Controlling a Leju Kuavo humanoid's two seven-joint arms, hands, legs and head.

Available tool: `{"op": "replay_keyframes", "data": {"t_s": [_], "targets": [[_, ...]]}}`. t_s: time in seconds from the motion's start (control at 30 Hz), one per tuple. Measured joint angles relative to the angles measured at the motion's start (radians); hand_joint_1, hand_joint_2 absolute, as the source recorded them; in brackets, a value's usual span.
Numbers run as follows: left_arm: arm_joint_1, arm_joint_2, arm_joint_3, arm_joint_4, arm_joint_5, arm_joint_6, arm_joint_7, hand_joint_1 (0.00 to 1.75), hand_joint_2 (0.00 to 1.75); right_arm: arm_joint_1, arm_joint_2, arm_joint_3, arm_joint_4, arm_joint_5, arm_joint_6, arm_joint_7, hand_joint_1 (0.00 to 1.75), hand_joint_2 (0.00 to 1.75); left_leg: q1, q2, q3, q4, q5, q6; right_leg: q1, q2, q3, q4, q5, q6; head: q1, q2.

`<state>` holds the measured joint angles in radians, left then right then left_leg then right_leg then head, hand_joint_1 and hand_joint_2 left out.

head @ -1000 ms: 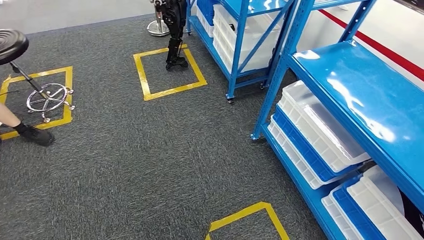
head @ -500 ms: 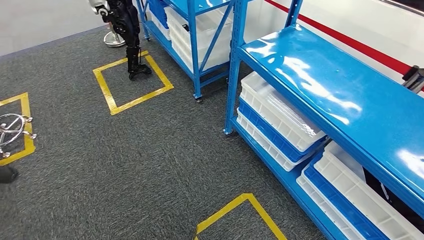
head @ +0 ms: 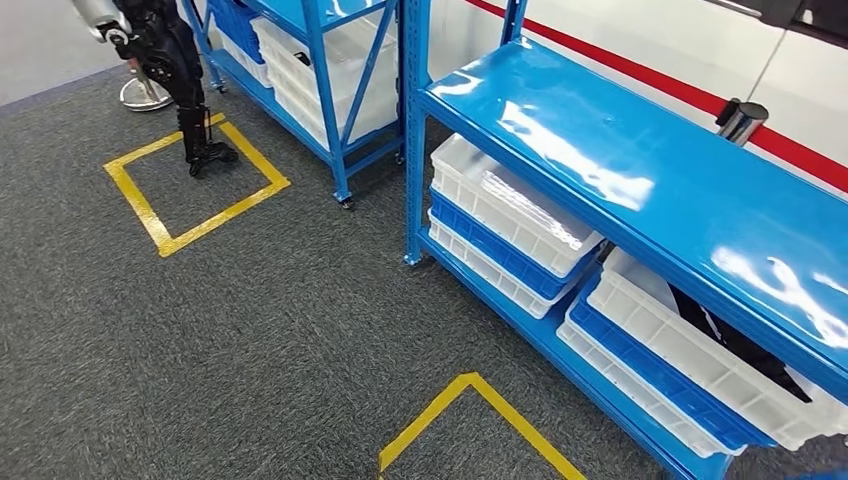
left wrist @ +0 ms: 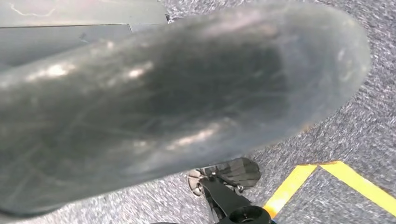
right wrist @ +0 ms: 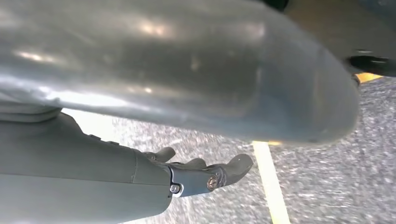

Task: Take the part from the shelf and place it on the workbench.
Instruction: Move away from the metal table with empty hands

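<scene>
A dark barrier post with a shiny metal band (head: 740, 120) stands behind the far edge of the glossy blue shelf top (head: 640, 190), by the white car behind a red barrier belt. My right hand (right wrist: 205, 175) hangs over grey carpet, its fingers stretched out with nothing in them. My left hand (left wrist: 163, 102) is a blurred grey mass right at the lens, also over carpet; its fingers are hidden.
White and blue bins (head: 510, 225) are stacked on the lower shelf, with more (head: 690, 370) to the right. A second blue rack (head: 320, 70) stands further back. Another robot (head: 165, 50) stands on a yellow floor square (head: 195, 190). Yellow tape (head: 470, 420) marks the carpet near me.
The camera has turned to the right, so the whole scene has slid left. The shelf top now spans the right side and the barrier post has come into view.
</scene>
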<state>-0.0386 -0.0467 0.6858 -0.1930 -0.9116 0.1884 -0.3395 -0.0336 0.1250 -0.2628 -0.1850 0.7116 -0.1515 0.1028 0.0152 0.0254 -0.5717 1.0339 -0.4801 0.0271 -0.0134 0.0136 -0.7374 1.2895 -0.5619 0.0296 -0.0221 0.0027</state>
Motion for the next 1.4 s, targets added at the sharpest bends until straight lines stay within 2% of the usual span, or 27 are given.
{"op": "replay_keyframes", "data": {"t_s": [0.03,0.07,0.1,0.13,0.2,0.23,0.3,0.37,0.43,0.5,0.53,0.57,0.6,0.67,0.73,0.8,0.87,0.9,0.97,1.03,1.07,1.13,1.17,1.23,1.27,1.33,1.4], "targets": [[0.0,0.0,0.0,0.0,0.0,0.0,0.0,0.0,0.0,0.001,-0.001,0.0,0.0,0.0,0.001,0.002,0.0,0.0,-0.001,0.013,0.0,0.0,-0.001,0.0,0.0,-0.003,-0.006,0.012,0.0,0.005,0.0,0.0],[0.0,-0.001,0.0,0.0,0.0,0.0,0.0,0.0,0.0,0.003,-0.001,0.0,0.0,0.0,0.001,0.003,0.0,0.0,-0.001,0.025,0.0,0.0,-0.001,0.0,-0.001,-0.009,0.01,-0.016,0.015,0.013,0.001,0.0],[0.0,-0.003,0.0,0.0,0.0,0.0,0.0,0.0,0.0,0.003,-0.003,0.0,0.0,0.0,0.002,0.004,0.0,0.0,-0.001,0.036,0.001,0.0,-0.002,-0.002,0.0,-0.021,0.044,-0.079,0.038,0.021,0.001,0.0],[0.0,-0.004,0.0,0.0,-0.001,0.0,0.0,0.0,0.0,0.002,-0.004,0.0,0.0,0.0,0.002,0.004,0.0,0.0,-0.003,0.046,0.002,0.0,-0.004,-0.005,0.001,-0.048,0.084,-0.154,0.061,0.023,0.001,0.0],[0.0,-0.006,0.0,0.0,-0.001,0.0,0.001,0.0,0.0,-0.003,-0.005,0.0,0.0,0.001,0.002,0.004,0.0,0.0,-0.008,0.066,0.008,0.001,-0.011,-0.015,0.007,-0.09,0.138,-0.252,0.092,0.018,0.0,0.0],[0.0,-0.006,0.0,0.0,-0.001,0.0,0.001,0.0,0.0,-0.004,-0.006,0.0,0.0,0.001,0.002,0.004,0.0,0.0,-0.01,0.077,0.013,0.0,-0.014,-0.021,0.01,-0.097,0.144,-0.267,0.099,0.011,0.0,0.0],[-0.002,-0.007,0.0,0.0,-0.002,0.0,0.001,0.0,0.0,-0.003,-0.006,0.0,0.0,0.003,0.002,0.003,0.0,0.0,-0.008,0.094,0.024,-0.003,-0.019,-0.034,0.009,-0.073,0.146,-0.27,0.107,-0.002,-0.001,0.0],[-0.004,-0.009,0.0,-0.001,-0.002,0.001,0.001,0.0,0.0,-0.001,-0.006,0.0,0.0,0.005,0.002,0.001,0.0,0.0,-0.002,0.062,0.022,0.024,-0.042,-0.045,0.0,-0.048,0.156,-0.277,0.113,-0.012,-0.004,0.0],[-0.002,-0.01,0.001,-0.001,-0.003,0.001,0.001,0.0,0.0,-0.001,-0.004,0.0,0.0,0.006,0.002,0.0,0.0,0.0,0.001,0.002,-0.023,0.129,-0.102,-0.051,-0.005,-0.023,0.163,-0.28,0.115,-0.022,-0.009,0.0],[0.002,-0.011,0.002,0.0,-0.004,0.001,0.001,0.0,0.0,-0.002,-0.003,0.0,0.0,0.007,0.002,-0.001,0.0,0.0,0.002,-0.023,-0.087,0.253,-0.151,-0.054,-0.004,0.006,0.165,-0.279,0.115,-0.027,-0.01,0.0],[0.003,-0.011,0.003,0.0,-0.005,0.001,0.001,0.0,0.0,-0.001,-0.002,0.0,0.0,0.008,0.002,-0.002,0.0,0.0,0.003,-0.027,-0.104,0.279,-0.15,-0.055,-0.004,0.021,0.166,-0.279,0.114,-0.027,-0.01,0.0],[0.003,-0.011,0.003,0.0,-0.006,0.0,0.001,0.0,0.0,0.0,-0.003,0.0,0.0,0.008,0.002,-0.002,0.0,0.0,0.005,-0.029,-0.103,0.265,-0.128,-0.056,-0.004,0.037,0.168,-0.278,0.114,-0.027,-0.011,0.0],[0.003,-0.011,0.004,0.0,-0.006,0.0,0.001,0.0,0.0,0.0,-0.003,0.0,0.0,0.008,0.002,-0.002,0.0,0.0,0.008,-0.034,-0.084,0.214,-0.091,-0.057,-0.005,0.053,0.171,-0.277,0.113,-0.025,-0.01,0.0],[0.003,-0.011,0.005,0.0,-0.008,0.0,0.001,0.0,0.0,0.0,-0.003,0.0,0.0,0.009,0.002,-0.002,0.0,0.0,0.018,-0.073,-0.029,0.08,-0.022,-0.059,-0.005,0.081,0.172,-0.272,0.109,-0.018,-0.01,0.0],[0.002,-0.012,0.007,0.001,-0.009,0.0,0.001,0.0,0.0,-0.001,-0.004,-0.001,0.0,0.009,0.001,-0.002,0.0,0.0,0.019,-0.104,-0.002,0.015,-0.002,-0.057,-0.004,0.101,0.165,-0.268,0.106,-0.006,-0.01,0.0],[-0.001,-0.013,0.007,0.001,-0.01,-0.001,0.001,0.0,0.0,0.002,-0.004,-0.001,0.0,0.009,0.0,-0.002,0.0,0.0,0.011,-0.09,-0.001,0.008,-0.002,-0.043,-0.008,0.119,0.155,-0.274,0.109,0.008,-0.009,0.0],[-0.003,-0.014,0.008,0.0,-0.01,0.0,0.001,0.0,0.0,0.006,-0.005,-0.002,0.0,0.009,0.0,-0.002,0.0,0.0,0.01,-0.067,0.001,0.0,0.004,-0.024,-0.009,0.092,0.137,-0.256,0.101,0.016,-0.009,0.0],[-0.002,-0.015,0.008,0.0,-0.01,0.0,0.001,0.0,0.0,0.005,-0.005,-0.002,0.0,0.009,0.0,-0.002,0.0,0.0,0.01,-0.054,0.002,-0.004,0.007,-0.017,-0.007,0.064,0.118,-0.22,0.083,0.015,-0.007,0.0],[0.0,-0.014,0.009,0.0,-0.01,0.0,0.001,0.0,0.0,0.0,-0.005,-0.003,0.0,0.009,0.0,-0.002,0.0,0.0,0.006,-0.027,0.002,-0.006,0.006,-0.007,-0.005,0.013,0.055,-0.098,0.03,0.006,-0.006,0.0],[0.001,-0.014,0.009,0.0,-0.01,0.0,0.001,0.0,0.0,-0.001,-0.005,-0.003,0.0,0.009,0.0,-0.002,0.0,0.0,0.003,0.001,0.001,-0.006,0.004,-0.004,-0.005,-0.001,0.004,0.001,-0.001,0.007,-0.006,0.0],[0.0,-0.014,0.009,0.0,-0.01,0.0,0.001,0.0,0.0,0.001,-0.006,-0.003,0.0,0.009,0.0,-0.002,0.0,0.0,0.002,0.013,0.002,-0.006,0.003,-0.004,-0.005,-0.005,0.005,0.0,0.004,0.013,-0.006,0.0],[-0.001,-0.016,0.009,0.0,-0.01,-0.001,0.001,0.0,0.0,0.002,-0.007,-0.003,0.0,0.009,0.0,-0.002,0.0,0.0,0.002,0.035,0.004,-0.006,0.001,-0.007,-0.004,-0.024,0.064,-0.11,0.048,0.027,-0.005,0.0],[0.0,-0.017,0.009,0.0,-0.01,-0.001,0.001,0.0,0.0,0.001,-0.008,-0.003,0.0,0.009,0.0,-0.002,0.0,0.0,-0.001,0.045,0.006,-0.005,-0.002,-0.01,-0.001,-0.048,0.103,-0.182,0.07,0.029,-0.005,0.0],[0.0,-0.018,0.009,0.0,-0.01,0.0,0.0,0.0,0.0,-0.003,-0.008,-0.003,0.0,0.01,0.0,-0.002,0.0,0.0,-0.005,0.064,0.011,-0.005,-0.007,-0.021,0.006,-0.079,0.15,-0.267,0.097,0.021,-0.005,0.0],[-0.001,-0.018,0.009,0.0,-0.01,0.0,0.0,0.0,0.0,-0.004,-0.008,-0.004,0.0,0.01,0.0,-0.002,0.0,0.0,-0.007,0.073,0.015,-0.006,-0.009,-0.027,0.01,-0.08,0.152,-0.275,0.101,0.013,-0.006,0.0],[-0.004,-0.018,0.009,-0.001,-0.011,0.0,0.0,0.0,0.0,-0.002,-0.008,-0.004,0.0,0.011,0.0,-0.002,0.0,0.0,-0.003,0.085,0.025,-0.007,-0.015,-0.04,0.006,-0.056,0.153,-0.279,0.109,0.001,-0.006,0.0],[-0.006,-0.017,0.009,-0.002,-0.012,0.0,-0.001,0.0,0.0,0.0,-0.006,-0.004,0.0,0.013,0.0,-0.002,0.0,0.0,0.002,0.05,0.019,0.029,-0.045,-0.05,-0.005,-0.034,0.163,-0.286,0.113,-0.01,-0.009,0.0]]}}
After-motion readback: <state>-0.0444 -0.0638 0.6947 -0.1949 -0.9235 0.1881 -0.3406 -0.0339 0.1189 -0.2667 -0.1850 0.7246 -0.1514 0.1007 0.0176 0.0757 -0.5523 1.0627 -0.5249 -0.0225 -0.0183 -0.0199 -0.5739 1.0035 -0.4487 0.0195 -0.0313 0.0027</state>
